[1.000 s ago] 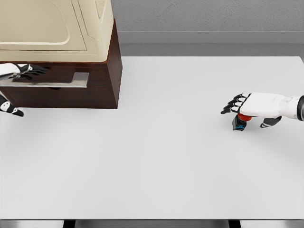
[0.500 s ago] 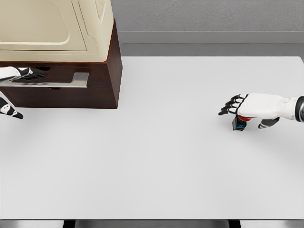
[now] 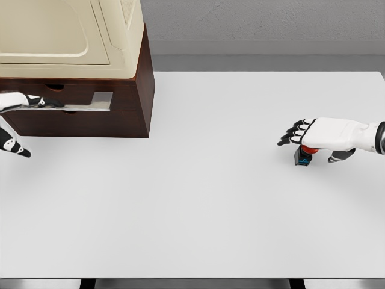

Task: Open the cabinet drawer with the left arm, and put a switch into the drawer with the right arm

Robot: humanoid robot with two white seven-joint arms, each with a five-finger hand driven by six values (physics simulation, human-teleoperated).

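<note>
1. I see the switch (image 3: 302,156), a small black block with a red button and a blue mark, standing on the white worktop (image 3: 198,198) near its right edge, well apart from the cabinet.
2. My right hand (image 3: 322,137) lies flat directly over the switch, fingers stretched out and pointing left, thumb down behind it; it grips nothing that I can make out.
3. The cabinet (image 3: 120,114) sits at the worktop's far left corner: dark brown wood with a cream top unit.
4. Its drawer (image 3: 78,102) shows a pale metal handle strip, and my left hand (image 3: 27,101) reaches onto that strip from the left edge; I cannot tell how its fingers sit.
5. Between cabinet and switch the worktop is a wide bare white stretch.
6. Behind runs a grey wall (image 3: 264,24); a dark strip shows below the near edge.
</note>
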